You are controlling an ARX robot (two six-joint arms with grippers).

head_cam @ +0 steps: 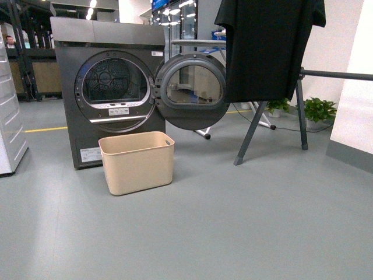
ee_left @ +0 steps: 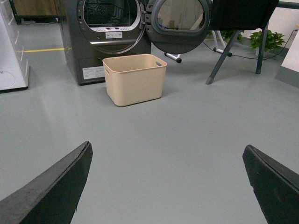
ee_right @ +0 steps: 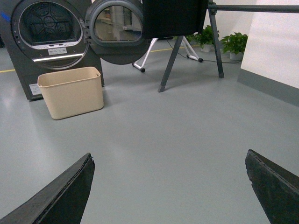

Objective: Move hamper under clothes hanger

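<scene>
One beige rectangular plastic hamper (head_cam: 137, 162) with rounded corners stands upright on the grey floor (head_cam: 245, 233), at about 8 o'clock from the centre of the front view. A handle slot is visible near the rim on its 3 o'clock end.

At 12 o'clock from the hamper, just behind it, stands a dark grey front-loading dryer (head_cam: 87, 35). The dryer's round door (head_cam: 190, 91) is swung open toward 3 o'clock and sits at about 1 o'clock from the hamper.

At 3 o'clock from the hamper, well apart, stands the dark grey metal clothes hanger (head_cam: 335, 74), a horizontal round bar on splayed legs. A black garment (head_cam: 265, 46) hangs from it. The hamper is not under the bar.

Green potted plants (head_cam: 319, 109) stand behind the legs. A white cabinet (head_cam: 9, 116) stands at 9 o'clock from the dryer.

The left gripper (ee_left: 167, 147) has its jaws spread wide, with floor showing between the dark fingers (ee_left: 56, 186); it is well apart from the hamper. The right gripper (ee_right: 169, 155) is in the same condition: jaws wide apart, over floor.
</scene>
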